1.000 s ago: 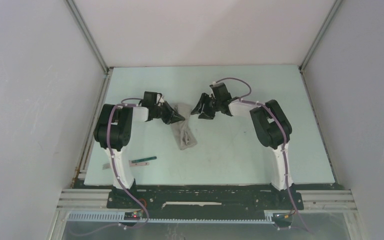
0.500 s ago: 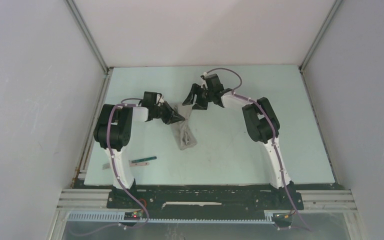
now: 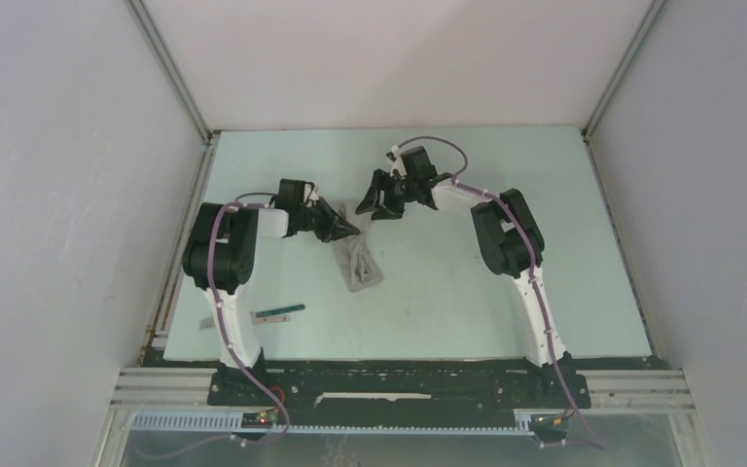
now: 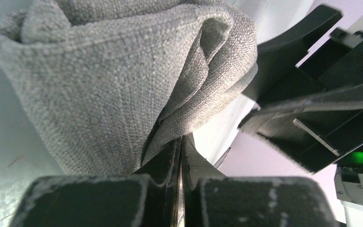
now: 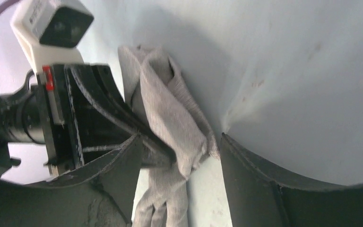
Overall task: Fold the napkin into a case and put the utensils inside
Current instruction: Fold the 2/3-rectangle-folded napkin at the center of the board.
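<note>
One wide pale counter (image 3: 467,292) holds everything, and the job looks to be at the folding step, with no case made yet. The napkin (image 3: 358,261) lies near the middle of the counter as a long crumpled bunch, not a flat square. The left gripper (image 3: 344,230) is closed tight on the napkin near its middle. In the left wrist view the cloth bulges out from between its pinched fingers. The right gripper (image 5: 181,138) is open. Its two fingers sit on either side of a loose edge at the far end, very near the left gripper. Next, I think, the right gripper needs to close on that edge. Then both could pull apart to spread the cloth flat before any fold. One utensil (image 3: 282,312) with a dark green handle lies well apart, at the near left of the counter. A small pale thing (image 3: 206,324) lies left of it, too tiny to tell if it is the fork. The layers and corners inside the bunch are hidden.
</note>
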`<state>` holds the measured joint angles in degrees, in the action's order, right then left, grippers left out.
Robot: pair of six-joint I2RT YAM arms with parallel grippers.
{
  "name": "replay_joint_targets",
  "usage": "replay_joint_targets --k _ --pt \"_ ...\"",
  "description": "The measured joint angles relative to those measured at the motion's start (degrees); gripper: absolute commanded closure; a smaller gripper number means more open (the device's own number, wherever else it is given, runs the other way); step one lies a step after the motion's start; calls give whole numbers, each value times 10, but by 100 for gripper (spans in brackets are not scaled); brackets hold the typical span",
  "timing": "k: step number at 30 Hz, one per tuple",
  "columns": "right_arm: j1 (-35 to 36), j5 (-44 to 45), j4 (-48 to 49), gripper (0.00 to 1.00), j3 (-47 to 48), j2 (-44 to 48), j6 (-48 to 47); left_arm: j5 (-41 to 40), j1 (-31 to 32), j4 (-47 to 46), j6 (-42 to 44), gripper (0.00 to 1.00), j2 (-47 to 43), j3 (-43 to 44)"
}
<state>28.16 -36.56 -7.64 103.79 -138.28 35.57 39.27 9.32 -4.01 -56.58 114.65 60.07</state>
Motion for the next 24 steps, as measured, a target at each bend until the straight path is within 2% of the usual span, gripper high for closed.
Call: replay_joint_targets --k 3,9,14,19,24 --pt "-5 -26 23 33 -49 21 18 0 0 0 0 95 0 0" --pt "-13 -63 79 35 -80 22 66 0 0 -1 0 95 0 0" --pt "-21 -88 176 27 -134 23 144 0 0 -1 0 96 0 0" --pt "-25 -83 268 25 -196 38 235 0 0 -1 0 96 0 0" --pt "-17 -58 297 24 -216 43 293 0 0 -2 -2 96 0 0"
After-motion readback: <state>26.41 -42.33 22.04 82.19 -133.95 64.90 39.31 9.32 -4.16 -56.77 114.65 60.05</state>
